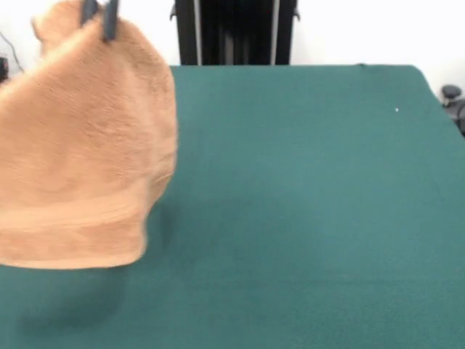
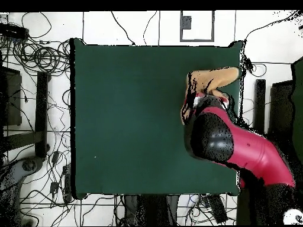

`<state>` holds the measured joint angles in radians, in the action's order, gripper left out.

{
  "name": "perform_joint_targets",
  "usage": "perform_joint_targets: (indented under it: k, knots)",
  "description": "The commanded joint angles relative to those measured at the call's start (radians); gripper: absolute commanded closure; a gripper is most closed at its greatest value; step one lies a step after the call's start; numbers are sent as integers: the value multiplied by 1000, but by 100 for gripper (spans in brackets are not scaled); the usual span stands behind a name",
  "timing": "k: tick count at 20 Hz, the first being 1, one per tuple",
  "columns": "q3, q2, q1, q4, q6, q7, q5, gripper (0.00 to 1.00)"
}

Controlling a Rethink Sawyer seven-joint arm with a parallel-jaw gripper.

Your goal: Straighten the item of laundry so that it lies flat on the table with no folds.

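Far from done: small orange-tan terry-cloth towel (image 1: 83, 153) hanging in the air, draped and bunched, pinched at its top by the dark gripper (image 1: 100, 16) clenched on it, above one end of the dark green felt-covered desk (image 1: 305, 203), yet to be laid down and spread flat.

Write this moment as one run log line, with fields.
pincer: shut on towel | towel: lifted, hanging draped, not flat | table: green | task: not done
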<state>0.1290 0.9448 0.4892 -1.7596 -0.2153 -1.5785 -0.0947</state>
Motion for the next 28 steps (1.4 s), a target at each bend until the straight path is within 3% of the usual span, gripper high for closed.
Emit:
perform_joint_targets:
  k: [1,4,11,13,18,24,26,28]
  knots:
    - [-16,69,-126,-13,-87,-267,102,100]
    - [-33,71,-136,-21,-77,-245,111,100]
    - [-169,-147,-257,1,146,-304,127,100]
    - [-188,-207,-282,28,143,-298,146,100]
    - [-36,-258,-199,-9,145,-262,177,100]
    - [239,-297,7,-105,292,-289,131,100]
    - [278,-317,50,-109,295,-270,111,100]
    - [230,-347,31,-74,271,-229,105,100]
